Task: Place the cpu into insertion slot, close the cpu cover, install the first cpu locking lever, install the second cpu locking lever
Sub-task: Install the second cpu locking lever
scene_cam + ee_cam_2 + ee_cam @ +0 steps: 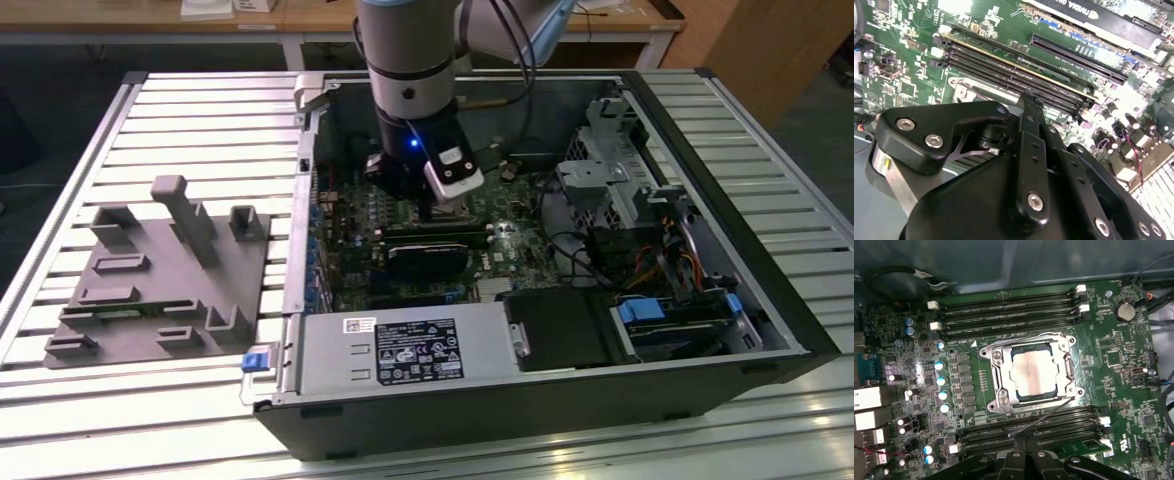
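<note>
In the exterior view the arm is seen reaching down into the open computer case (747,300), which lies on its side on the slatted surface (200,110), with the hand (430,205) lowered close over the green motherboard (360,250). A grey fixture block (160,275) stands on the surface at the exterior view's left, well apart from the case.

In the first wrist view the cpu (1032,372) is found already seated in the insertion slot (1030,396), its dull metal top flat and square within the frame. The cpu cover (999,377) is lying closed around the chip, its cut-out framing the metal top. One thin wire lever (1046,335) is seen running along the far edge of the socket, apparently tucked down; another thin rod (1046,416) is angled out across the memory slots (1024,427) near the hand and looks unlatched.

Placing and covering are thus judged done, with at least one lever left to fasten; the state of the far one cannot be confirmed.

Nothing is seen gripped by the hand (1026,460); its fingers (1030,107) appear drawn together to a narrow tip just above the board.
</note>
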You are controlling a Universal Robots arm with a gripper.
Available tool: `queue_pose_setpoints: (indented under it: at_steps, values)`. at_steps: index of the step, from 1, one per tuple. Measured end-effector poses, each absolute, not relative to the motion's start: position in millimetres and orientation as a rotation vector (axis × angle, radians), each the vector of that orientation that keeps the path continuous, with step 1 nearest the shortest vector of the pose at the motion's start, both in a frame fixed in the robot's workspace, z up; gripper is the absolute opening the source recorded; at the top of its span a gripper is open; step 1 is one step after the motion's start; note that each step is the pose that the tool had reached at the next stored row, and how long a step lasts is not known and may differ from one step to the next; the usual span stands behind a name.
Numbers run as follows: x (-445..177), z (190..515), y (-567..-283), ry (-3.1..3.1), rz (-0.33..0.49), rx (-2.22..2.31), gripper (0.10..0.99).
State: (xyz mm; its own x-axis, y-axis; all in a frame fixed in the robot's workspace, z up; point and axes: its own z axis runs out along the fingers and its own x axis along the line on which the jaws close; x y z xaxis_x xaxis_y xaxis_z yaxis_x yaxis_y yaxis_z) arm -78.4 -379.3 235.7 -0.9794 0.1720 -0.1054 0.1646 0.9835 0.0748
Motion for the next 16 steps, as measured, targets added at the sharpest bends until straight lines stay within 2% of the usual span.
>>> queue_pose_setpoints:
  at_steps: [16]
  values:
    - [-78, 257, -379, 3.017, 0.1, 0.257, 0.106]
